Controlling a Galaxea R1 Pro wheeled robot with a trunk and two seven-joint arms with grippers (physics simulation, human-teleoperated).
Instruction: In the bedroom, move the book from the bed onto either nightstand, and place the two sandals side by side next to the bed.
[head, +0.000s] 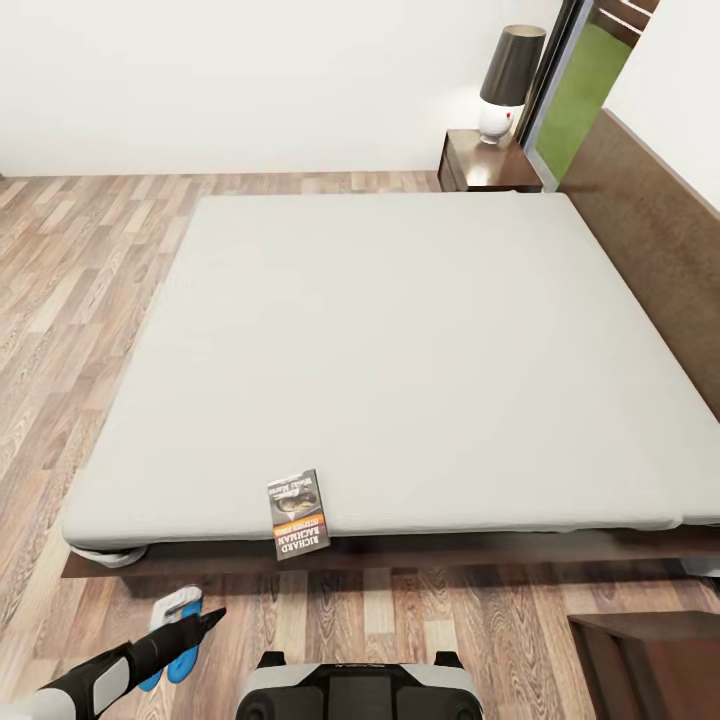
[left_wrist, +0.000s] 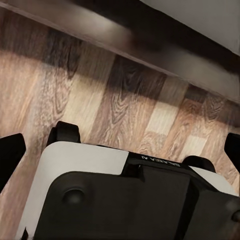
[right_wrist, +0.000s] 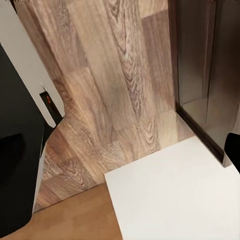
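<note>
The bed (head: 400, 340) is taking up most of the head view, its pale mattress bare except for the book (head: 298, 514), which is lying at the near edge and jutting a little past it over the dark frame. On the floor (head: 60, 300) just in front of the bed's near left corner, the blue sandals (head: 175, 640) are lying close together, partly covered by the left arm. The left gripper (head: 205, 621) is reaching over them, its dark fingers wide apart, with nothing seen between them. In the left wrist view, the dark fingertips (left_wrist: 10, 155) are showing at the picture's edges, above the robot's base (left_wrist: 85, 160) and the planks beside the bed frame. A nightstand (head: 485, 160) is standing at the far corner by the headboard (head: 650, 230), carrying a lamp (head: 508, 80) with a dark shade. Another dark cabinet (head: 650, 660) is sitting on the floor at the near right. In the right wrist view, one fingertip (right_wrist: 233, 150) is barely showing, so I cannot tell that hand's state.
</note>
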